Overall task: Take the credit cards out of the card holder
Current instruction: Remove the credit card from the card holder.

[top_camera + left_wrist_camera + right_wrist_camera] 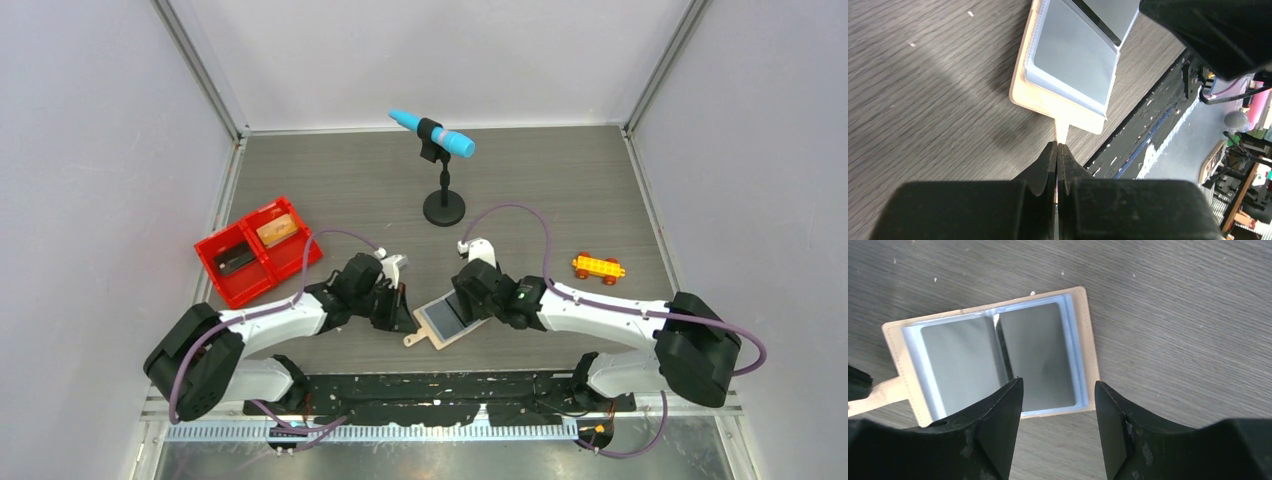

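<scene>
Left wrist: my left gripper (1057,147) clamped on card holder (1068,60) tab (1062,131); my right gripper (1058,387) wide open above it.

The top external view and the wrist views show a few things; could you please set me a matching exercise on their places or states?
1. left gripper
2. right gripper
3. card holder
4. red tray

a. lying open and flat
b. open, over the card holder
c. at far left
d. shut on the side tab

Pairs: 1-d, 2-b, 3-a, 4-c
</scene>
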Action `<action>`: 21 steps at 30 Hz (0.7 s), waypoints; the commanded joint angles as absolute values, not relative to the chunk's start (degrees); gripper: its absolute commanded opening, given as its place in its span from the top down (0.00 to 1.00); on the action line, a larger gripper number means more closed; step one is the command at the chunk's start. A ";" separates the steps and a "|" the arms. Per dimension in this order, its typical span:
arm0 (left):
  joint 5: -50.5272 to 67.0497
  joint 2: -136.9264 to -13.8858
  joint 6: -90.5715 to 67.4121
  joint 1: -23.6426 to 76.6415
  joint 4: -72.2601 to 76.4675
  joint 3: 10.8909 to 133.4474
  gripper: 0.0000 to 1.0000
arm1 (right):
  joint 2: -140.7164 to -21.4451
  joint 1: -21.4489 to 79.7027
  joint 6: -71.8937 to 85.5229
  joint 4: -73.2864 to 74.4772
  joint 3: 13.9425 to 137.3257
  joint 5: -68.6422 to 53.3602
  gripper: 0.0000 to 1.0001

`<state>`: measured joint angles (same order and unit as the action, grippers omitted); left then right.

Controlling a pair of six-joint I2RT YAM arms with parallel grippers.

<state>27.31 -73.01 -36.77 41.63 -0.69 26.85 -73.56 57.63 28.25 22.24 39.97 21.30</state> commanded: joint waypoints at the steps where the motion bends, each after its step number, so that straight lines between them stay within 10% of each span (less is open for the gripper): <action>1: 21.81 -68.60 -35.26 41.75 -5.22 27.60 0.98 | -73.26 51.32 24.86 14.37 37.29 10.62 0.39; 10: 19.15 -60.90 -37.13 41.75 -10.19 30.93 0.70 | -76.35 43.48 23.10 9.25 35.81 1.14 0.39; 21: 23.84 -65.33 -43.51 41.75 1.19 29.69 0.69 | -77.32 44.00 28.11 3.06 30.56 -5.08 0.56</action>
